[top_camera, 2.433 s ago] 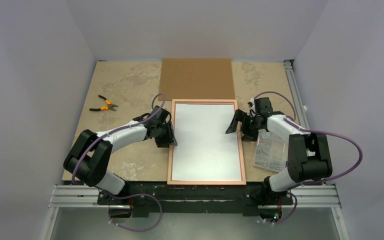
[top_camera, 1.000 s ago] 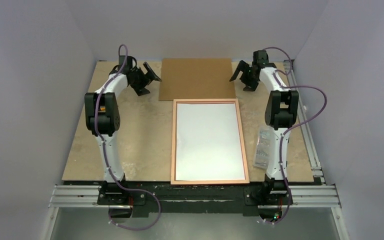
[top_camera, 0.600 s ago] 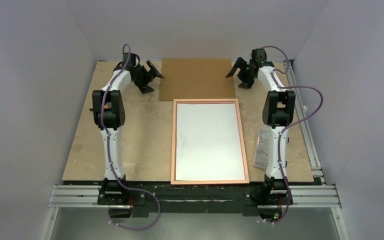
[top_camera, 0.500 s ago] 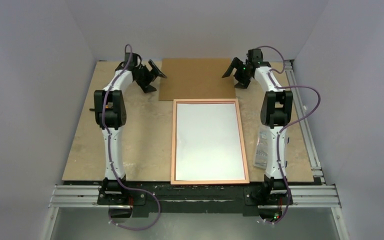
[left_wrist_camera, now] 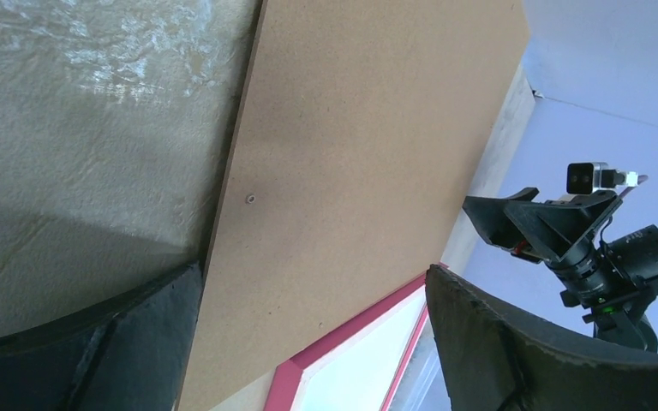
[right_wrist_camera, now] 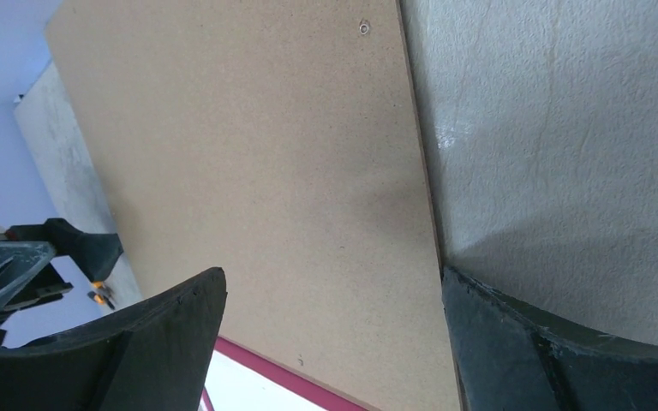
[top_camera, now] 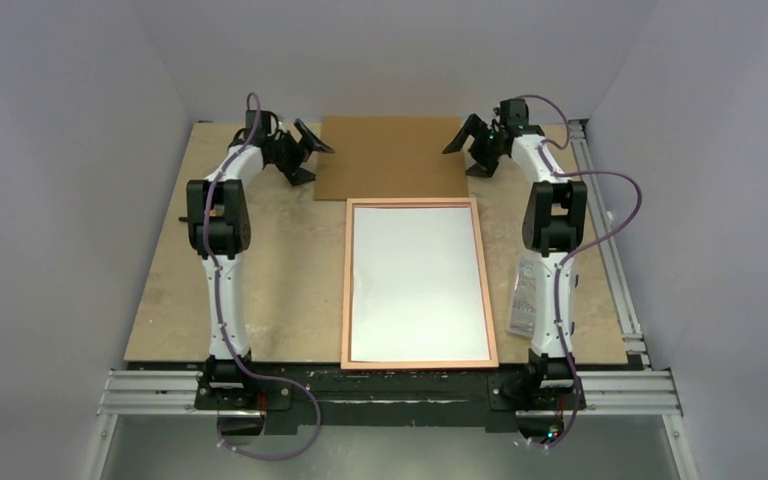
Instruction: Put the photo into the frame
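Top view: the left gripper (top_camera: 307, 154) and the right gripper (top_camera: 468, 150), both spread wide, flank the flat brown rectangular backing board (top_camera: 392, 155). Nearer the bases than both, the large white-backed photo (top_camera: 415, 280) lies inside the narrow pink-bordered rectangular frame (top_camera: 344, 290).

Left wrist view: the parted fingers (left_wrist_camera: 488, 351) straddle the board's edge.

Right wrist view: likewise.

The top external camera looked down from above and behind the arm bases, taking in the whole table (top_camera: 260, 280). Each wrist camera sat low and close, peering between its own fingers (left_wrist_camera: 497, 351) across the brown board (top_camera: 393, 155), the left from its left edge, the right from its right. All 3 views shared the board and the far rail of the frame (left_wrist_camera: 343, 336).
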